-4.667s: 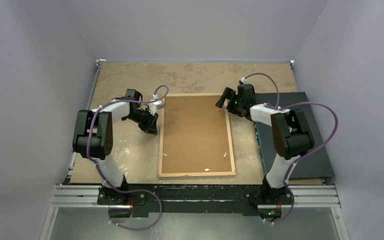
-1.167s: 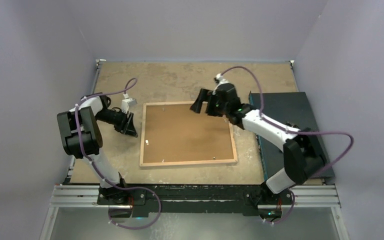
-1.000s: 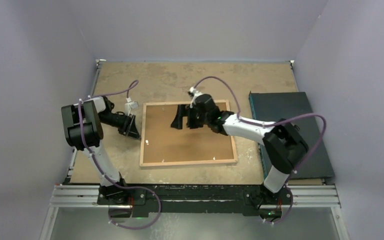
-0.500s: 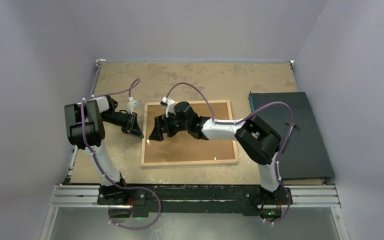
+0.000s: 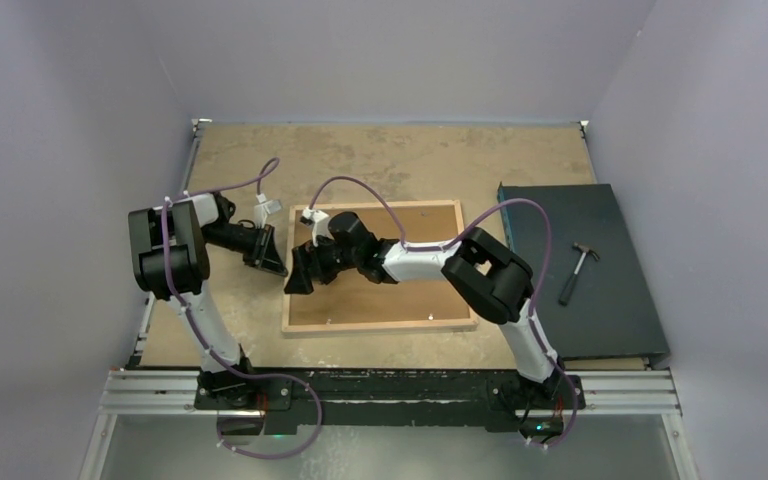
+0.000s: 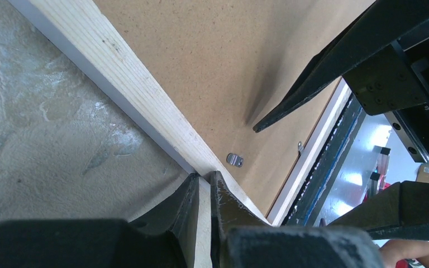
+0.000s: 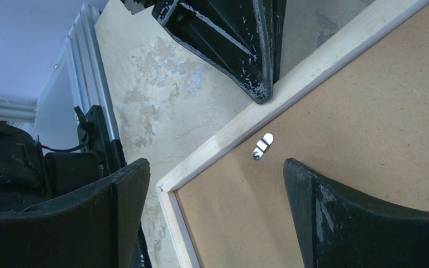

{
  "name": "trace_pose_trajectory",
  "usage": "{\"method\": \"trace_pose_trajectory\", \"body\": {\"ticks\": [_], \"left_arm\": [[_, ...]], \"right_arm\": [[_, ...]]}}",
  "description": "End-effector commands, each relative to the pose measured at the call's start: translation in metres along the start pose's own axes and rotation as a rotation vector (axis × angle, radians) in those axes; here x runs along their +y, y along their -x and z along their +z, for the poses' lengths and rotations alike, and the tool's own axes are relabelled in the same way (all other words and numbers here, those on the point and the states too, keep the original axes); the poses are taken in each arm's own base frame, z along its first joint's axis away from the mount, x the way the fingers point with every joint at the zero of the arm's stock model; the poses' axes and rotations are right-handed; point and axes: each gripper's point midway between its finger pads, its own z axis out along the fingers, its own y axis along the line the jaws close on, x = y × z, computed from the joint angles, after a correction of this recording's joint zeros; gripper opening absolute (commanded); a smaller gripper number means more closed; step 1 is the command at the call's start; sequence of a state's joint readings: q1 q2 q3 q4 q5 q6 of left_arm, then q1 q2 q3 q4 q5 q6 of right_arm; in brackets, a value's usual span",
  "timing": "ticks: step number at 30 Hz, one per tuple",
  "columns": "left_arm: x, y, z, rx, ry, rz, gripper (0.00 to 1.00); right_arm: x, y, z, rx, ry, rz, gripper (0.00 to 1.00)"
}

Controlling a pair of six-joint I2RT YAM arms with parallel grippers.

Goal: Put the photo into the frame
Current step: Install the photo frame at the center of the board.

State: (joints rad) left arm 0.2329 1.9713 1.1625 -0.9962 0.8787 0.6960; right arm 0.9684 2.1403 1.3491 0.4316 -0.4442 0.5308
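Light-wood rectangular picture frame (image 5: 380, 324) lies back-up mid surface (image 5: 360, 160), with a brown fibreboard backing board (image 5: 410, 295) seated in it. Left pincer (image 6: 204, 177) is clenched on the frame's left rail, likely pinning it against sliding. Right pincer (image 7: 215, 164) is released, jaws wide, over the board's left edge by a small silver metal turn clip (image 7: 262, 146), probably to swivel it. Photo not visible, maybe under the board, can't tell. Dark flat mat (image 5: 620, 310) with hammer (image 5: 577, 268) sits right, well apart; clips and board block the way in

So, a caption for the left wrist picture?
Left gripper pinches a rail of the frame; right gripper hovers open over the backing board.
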Motion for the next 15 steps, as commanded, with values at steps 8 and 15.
{"method": "trace_pose_trajectory", "body": {"ticks": [8,15], "left_arm": [[0.019,0.006,0.004,-0.008,0.074,0.124,0.05],[0.019,0.005,0.004,-0.007,0.073,0.125,0.04]], "right_arm": [[0.024,0.01,0.01,-0.012,0.09,-0.036,0.9],[0.023,-0.002,0.015,0.015,0.1,-0.017,0.9]]}}
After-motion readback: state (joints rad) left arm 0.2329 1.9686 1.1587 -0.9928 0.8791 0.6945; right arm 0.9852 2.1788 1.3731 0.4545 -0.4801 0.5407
